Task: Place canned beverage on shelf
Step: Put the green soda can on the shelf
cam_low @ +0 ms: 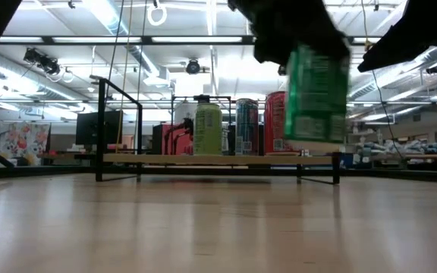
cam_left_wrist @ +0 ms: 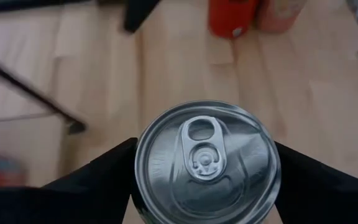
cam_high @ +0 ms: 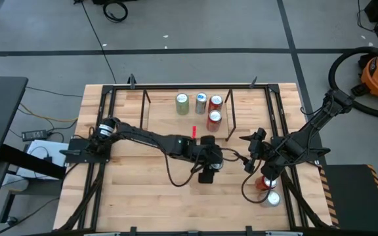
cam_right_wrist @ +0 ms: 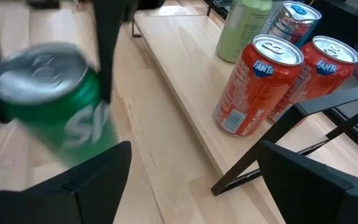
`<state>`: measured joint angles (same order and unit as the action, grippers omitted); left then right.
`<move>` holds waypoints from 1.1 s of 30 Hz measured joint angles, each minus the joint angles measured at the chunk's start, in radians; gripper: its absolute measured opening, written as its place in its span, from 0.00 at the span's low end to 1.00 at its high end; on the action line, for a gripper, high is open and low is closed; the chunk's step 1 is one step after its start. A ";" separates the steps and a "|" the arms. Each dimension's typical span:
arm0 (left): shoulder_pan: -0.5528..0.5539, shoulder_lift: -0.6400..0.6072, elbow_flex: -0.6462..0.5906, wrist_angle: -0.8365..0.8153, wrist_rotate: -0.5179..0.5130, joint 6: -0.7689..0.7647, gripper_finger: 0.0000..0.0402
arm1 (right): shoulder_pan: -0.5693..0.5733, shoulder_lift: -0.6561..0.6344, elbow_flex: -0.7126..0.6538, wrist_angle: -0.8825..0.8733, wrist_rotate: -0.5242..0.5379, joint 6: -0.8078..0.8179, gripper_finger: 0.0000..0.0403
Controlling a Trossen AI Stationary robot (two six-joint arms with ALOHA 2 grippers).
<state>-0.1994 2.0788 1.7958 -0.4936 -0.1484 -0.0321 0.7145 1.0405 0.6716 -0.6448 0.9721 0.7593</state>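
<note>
We see the left gripper (cam_high: 208,172) out near the middle of the wood table (cam_high: 143,196), its dark fingers (cam_left_wrist: 98,177) clamped on either side of a green can (cam_low: 316,95). From its wrist camera the can's silver lid is round and smooth, pull tab flat, and the low view shows it hanging clear above the tabletop, printed label blurred. The arm itself is a chain of dark jointed links with a black cable looping under it.

Behind it sits the shelf (cam_high: 159,121): thin black rods around a pale, smooth wood deck. On the deck we've got a pale green can (cam_high: 182,103), then a blue-and-silver can (cam_high: 201,101), then a red can (cam_high: 216,102) in a row, with a second red can (cam_high: 213,118) just in front of that last one, so the right end is pretty crowded while the left stretch of deck is bare.

Further right, the right gripper (cam_high: 256,145) sits just off the shelf's right end with its fingers spread and nothing between them. Near the right arm's base an orange can (cam_high: 262,181) and a silver-topped can (cam_high: 272,198) stand on the table by the black frame (cam_high: 287,124).
</note>
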 joint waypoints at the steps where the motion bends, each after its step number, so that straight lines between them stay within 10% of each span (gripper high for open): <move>1: 0.003 -0.013 0.000 -0.033 -0.013 0.005 0.76 | 0.002 0.000 0.000 0.001 0.001 0.000 0.88; 33: 0.204 -0.199 -0.007 -0.488 -0.118 0.085 0.78 | 0.101 0.007 0.000 0.015 0.034 0.075 0.88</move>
<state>0.0047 1.8801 1.7890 -0.9817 -0.2668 0.0527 0.8154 1.0471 0.6713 -0.6300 1.0056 0.8347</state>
